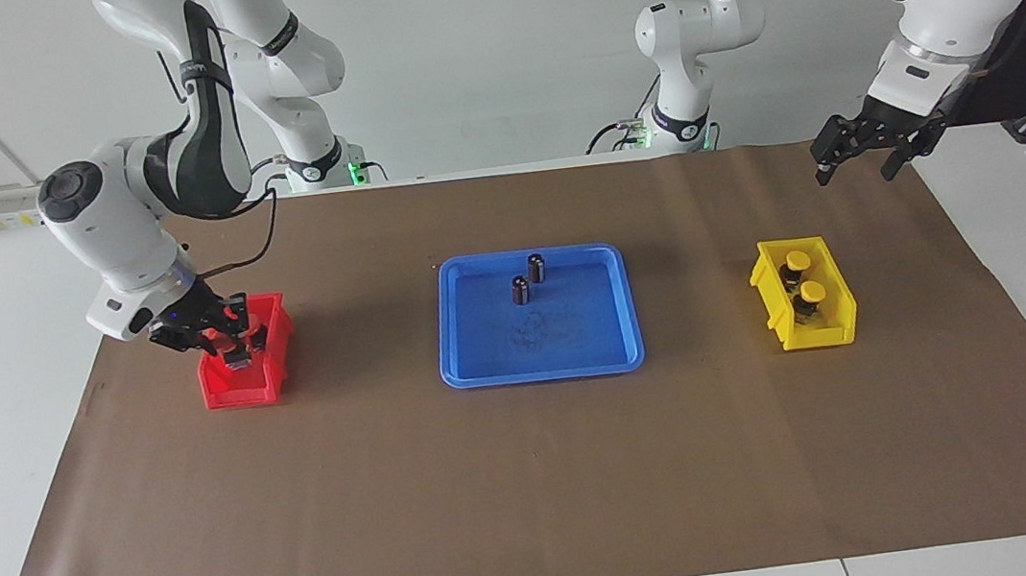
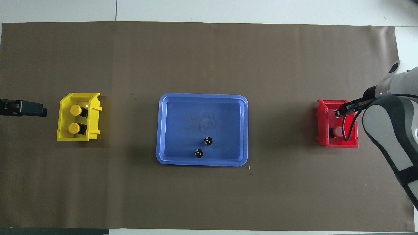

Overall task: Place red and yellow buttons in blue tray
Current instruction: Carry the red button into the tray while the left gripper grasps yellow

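Note:
The blue tray [image 1: 542, 374] lies mid-table, also in the overhead view [image 2: 202, 97]. My right gripper [image 1: 233, 344] hangs just above the red bin [image 1: 240, 392], shut on a red button [image 1: 237, 356] whose dark body shows below the fingers. In the overhead view the gripper [image 2: 339, 112] is over the bin [image 2: 339, 143], where another red button [image 2: 338, 131] lies. Two yellow buttons [image 1: 797, 260] [image 1: 812, 292] sit in the yellow bin [image 1: 832, 329], also seen from overhead [image 2: 75, 110] [image 2: 73, 128]. My left gripper [image 1: 858, 160] waits open in the air over the mat's edge beside the yellow bin [image 2: 94, 130].
Two dark cylinders without coloured caps [image 1: 536, 268] [image 1: 520, 290] stand in the tray at its edge nearer the robots, also in the overhead view [image 2: 208, 141] [image 2: 199, 153]. A brown mat [image 1: 535, 479] covers the table.

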Controlling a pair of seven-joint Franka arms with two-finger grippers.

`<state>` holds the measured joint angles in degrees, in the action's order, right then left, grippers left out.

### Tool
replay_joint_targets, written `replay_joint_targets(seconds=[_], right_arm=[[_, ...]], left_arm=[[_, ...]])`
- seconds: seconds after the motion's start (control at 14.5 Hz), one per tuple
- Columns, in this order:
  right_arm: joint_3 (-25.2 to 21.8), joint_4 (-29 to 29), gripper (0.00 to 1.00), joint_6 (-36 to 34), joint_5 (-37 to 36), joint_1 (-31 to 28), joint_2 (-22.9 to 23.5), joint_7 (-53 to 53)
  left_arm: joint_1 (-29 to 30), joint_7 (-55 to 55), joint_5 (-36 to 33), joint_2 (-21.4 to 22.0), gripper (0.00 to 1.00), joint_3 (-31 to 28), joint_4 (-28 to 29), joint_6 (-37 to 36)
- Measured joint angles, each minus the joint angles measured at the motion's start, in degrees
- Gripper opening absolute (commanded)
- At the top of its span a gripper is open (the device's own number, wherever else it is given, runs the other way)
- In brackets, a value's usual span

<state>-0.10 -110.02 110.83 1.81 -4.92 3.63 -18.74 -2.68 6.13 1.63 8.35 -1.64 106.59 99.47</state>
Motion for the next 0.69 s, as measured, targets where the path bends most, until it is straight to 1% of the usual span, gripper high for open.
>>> replay_joint_targets(seconds=[0.07, 0.14, 0.21, 0.28, 0.34, 0.48, 0.55, 0.69], right_arm=[[0.1, 4.6, 0.14, -4.6, 0.0, 1.9, 0.6, 3.0], [0.2, 8.7, 0.14, -7.8, -0.2, 4.6, 1.5, 7.4], [0.4, 12.1, 0.14, -9.5, -0.2, 8.3, 2.7, 13.5], [0.6, 14.3, 0.14, -9.2, -0.3, 12.5, 4.1, 20.1], [0.8, 15.6, 0.14, -7.3, -0.3, 17.1, 5.5, 27.2], [1.1, 16.4, 0.14, -2.6, -0.5, 26.4, 8.8, 41.1], [1.2, 16.7, 0.14, -0.9, -1.0, 30.3, 10.6, 47.0], [1.1, 17.0, 0.15, 4.3, -1.4, 36.0, 14.4, 54.8]], left_arm=[[0.2, 0.0, 0.0, 0.0, 0.99, 0.0, 0.2, 0.6], [0.7, 0.1, -0.1, 0.0, 0.95, 0.0, 0.8, 1.6], [1.2, 0.5, -0.2, -0.1, 0.89, -0.1, 2.0, 3.6], [1.7, 0.9, -0.2, -0.3, 0.82, -0.1, 3.9, 6.7], [2.0, 1.0, -0.2, -0.8, 0.77, -0.1, 6.4, 10.7], [2.1, 1.1, -0.2, -2.8, 0.69, 0.1, 10.9, 17.4], [2.0, 1.1, -0.2, -4.2, 0.66, 0.2, 12.0, 19.2], [2.0, 1.1, -0.2, -6.9, 0.65, 0.4, 12.6, 21.8]])
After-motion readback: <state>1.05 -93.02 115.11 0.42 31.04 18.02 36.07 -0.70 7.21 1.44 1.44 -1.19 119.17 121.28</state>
